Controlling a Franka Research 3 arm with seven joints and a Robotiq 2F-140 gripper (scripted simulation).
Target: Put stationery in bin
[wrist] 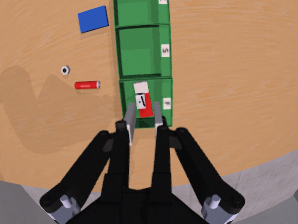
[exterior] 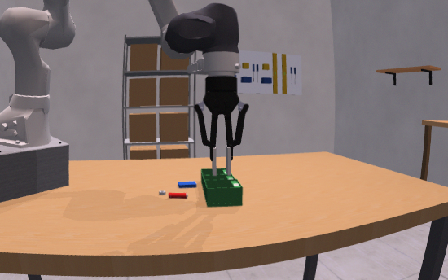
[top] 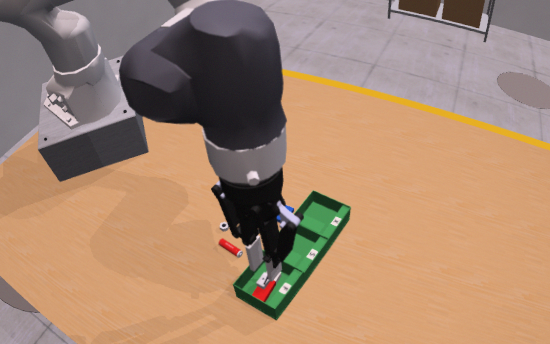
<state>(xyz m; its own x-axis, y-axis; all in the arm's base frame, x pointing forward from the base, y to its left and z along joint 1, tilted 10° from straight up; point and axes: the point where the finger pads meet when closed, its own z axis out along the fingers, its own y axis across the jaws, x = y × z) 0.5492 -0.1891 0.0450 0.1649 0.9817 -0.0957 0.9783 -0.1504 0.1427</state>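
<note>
Green bin [top: 252, 302] sits low in the top view, with a red-and-white thing [top: 264, 291] in its near box. The label is too small to read.

In the side view, the fingers [exterior: 214, 163] sit apart and pinch nothing. They should lift straight up and not bump the bin's walls.

In the wrist view, a blue thing [wrist: 93, 19] waits on the tabletop [wrist: 240, 43] at the upper left.

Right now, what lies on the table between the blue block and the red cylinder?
Nothing: in the wrist view, bare wood separates the blue block from the red cylinder. The small nut lies off to the side.
</note>
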